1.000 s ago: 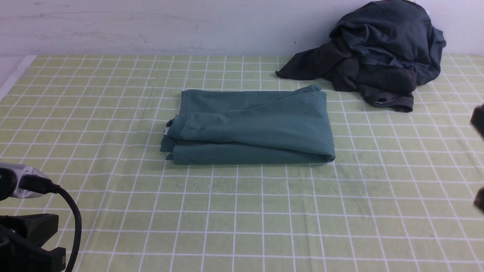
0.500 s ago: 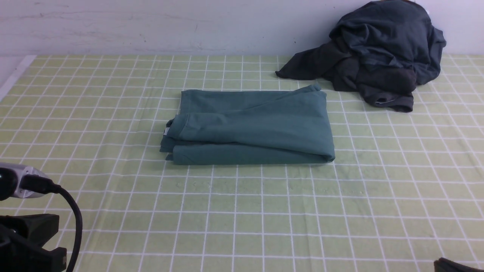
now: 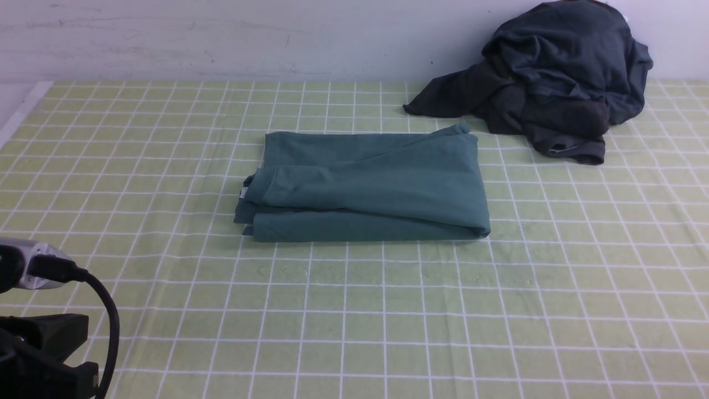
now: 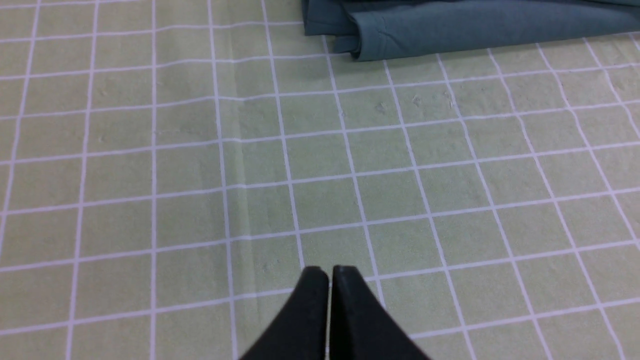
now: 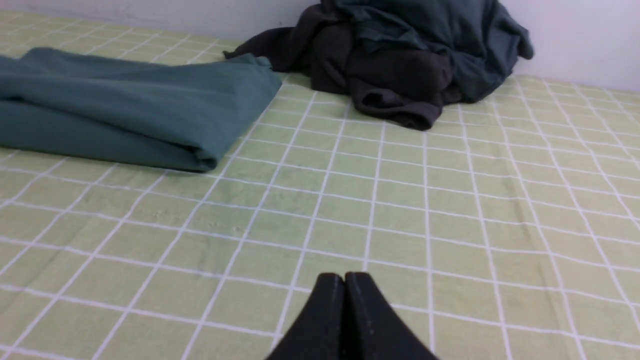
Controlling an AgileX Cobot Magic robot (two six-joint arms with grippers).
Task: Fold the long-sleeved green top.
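Note:
The green long-sleeved top [image 3: 365, 185] lies folded into a flat rectangle in the middle of the checked cloth, a small white label peeking out at its left end. Its near edge shows in the left wrist view [image 4: 450, 25], its right end in the right wrist view [image 5: 130, 110]. My left gripper [image 4: 329, 272] is shut and empty, hanging over bare cloth well short of the top. The right gripper [image 5: 344, 277] is shut too, holding nothing, over cloth to the right of the top. Only the left arm's wrist [image 3: 33, 310] shows in the front view.
A dark charcoal-grey heap of clothing [image 3: 554, 77] sits at the back right against the white wall [image 3: 221, 39], also seen in the right wrist view [image 5: 400, 60]. The green checked tablecloth [image 3: 354, 321] covers the table; its left edge runs at the far left.
The right arm, seen at the front view's right edge a second ago and at the bottom right corner half a second ago, has left that view. The top and left arm have not moved.

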